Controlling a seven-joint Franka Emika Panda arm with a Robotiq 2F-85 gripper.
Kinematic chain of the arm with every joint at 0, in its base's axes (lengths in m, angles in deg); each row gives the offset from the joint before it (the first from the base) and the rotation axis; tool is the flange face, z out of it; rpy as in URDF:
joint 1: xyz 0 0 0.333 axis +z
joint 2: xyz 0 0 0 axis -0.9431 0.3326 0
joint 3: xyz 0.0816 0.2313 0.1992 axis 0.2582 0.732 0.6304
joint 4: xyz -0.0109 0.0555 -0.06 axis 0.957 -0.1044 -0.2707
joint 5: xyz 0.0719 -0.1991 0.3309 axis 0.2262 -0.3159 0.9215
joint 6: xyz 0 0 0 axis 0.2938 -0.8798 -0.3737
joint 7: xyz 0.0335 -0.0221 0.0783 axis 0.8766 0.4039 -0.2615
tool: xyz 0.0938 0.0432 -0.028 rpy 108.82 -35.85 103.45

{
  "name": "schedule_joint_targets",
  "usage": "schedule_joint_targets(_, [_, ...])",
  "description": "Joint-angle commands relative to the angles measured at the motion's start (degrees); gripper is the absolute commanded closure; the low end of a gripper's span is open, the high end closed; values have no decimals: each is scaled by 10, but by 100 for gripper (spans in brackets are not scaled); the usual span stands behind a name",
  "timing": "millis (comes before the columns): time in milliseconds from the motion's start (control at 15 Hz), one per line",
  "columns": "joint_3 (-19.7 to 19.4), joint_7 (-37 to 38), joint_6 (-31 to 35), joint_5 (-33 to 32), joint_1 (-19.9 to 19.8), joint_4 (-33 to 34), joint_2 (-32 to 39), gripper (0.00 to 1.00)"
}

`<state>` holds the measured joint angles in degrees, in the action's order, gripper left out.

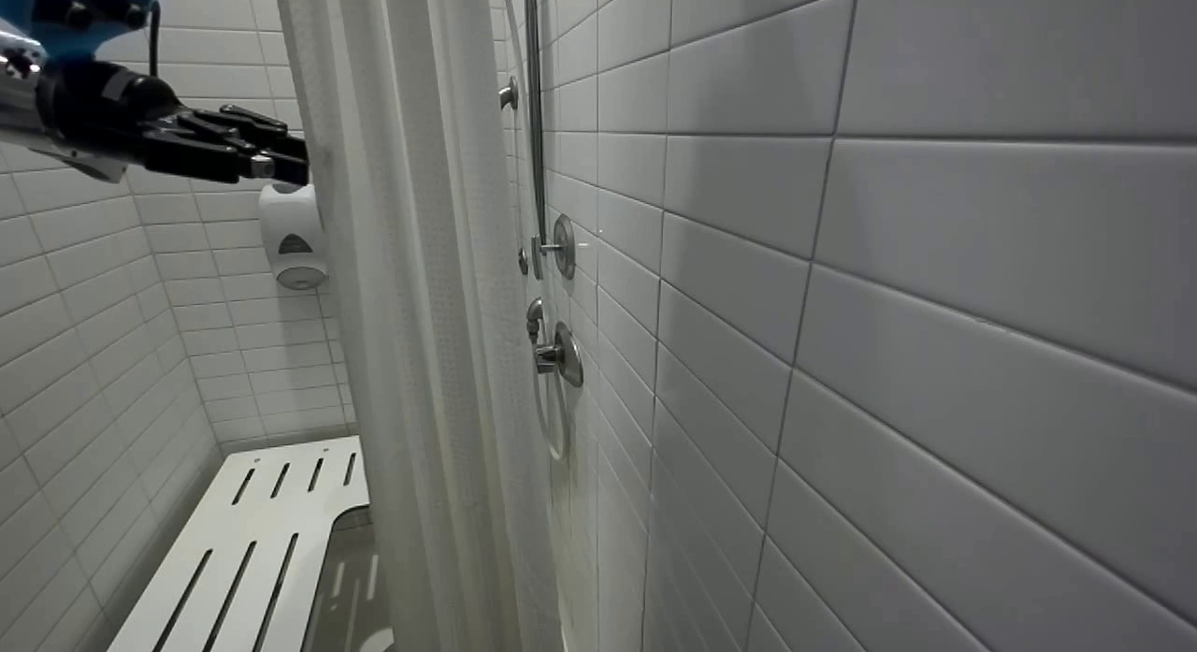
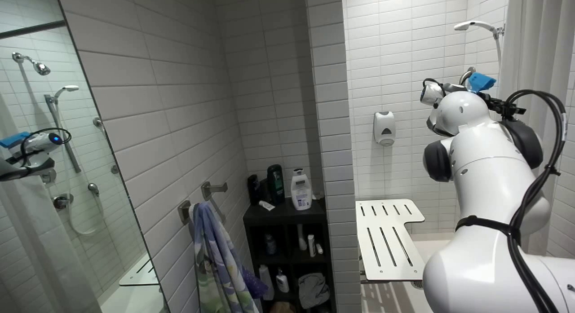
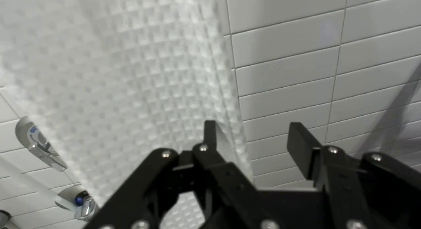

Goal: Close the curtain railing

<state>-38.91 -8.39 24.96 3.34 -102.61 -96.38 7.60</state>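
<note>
The curtain railing shows as a tall white-grey curtain [image 1: 421,306] hanging in long folds beside the tiled wall; its rail is out of view. In an exterior view part of the curtain [image 2: 539,52] hangs behind the robot arm [image 2: 476,156]. My gripper [image 1: 295,158] reaches its fingertips to the curtain's outer edge at upper left. Up close in the wrist view, the open gripper [image 3: 253,132] has the textured curtain [image 3: 148,74] behind its left finger, and the hem runs through the gap as seen. Whether fabric touches a finger, I cannot tell.
Below stands a white slatted bench [image 1: 271,516]. A soap dispenser [image 1: 292,224] hangs on the back wall, and metal shower valves [image 1: 565,250] stick out from the side wall. A partition [image 2: 330,124] separates the shower from a black shelf [image 2: 287,219] and a hanging towel [image 2: 220,254].
</note>
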Motion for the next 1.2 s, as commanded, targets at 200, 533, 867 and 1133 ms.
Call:
schedule_joint_targets(200, [-33,-33,37,-19,6,25,24,0])
schedule_joint_targets(533, [-43,-37,43,-29,10,26,30,0])
schedule_joint_targets(867, [-41,-35,30,-21,11,26,29,0])
schedule_joint_targets(1133, [-40,-33,27,-18,10,26,28,7])
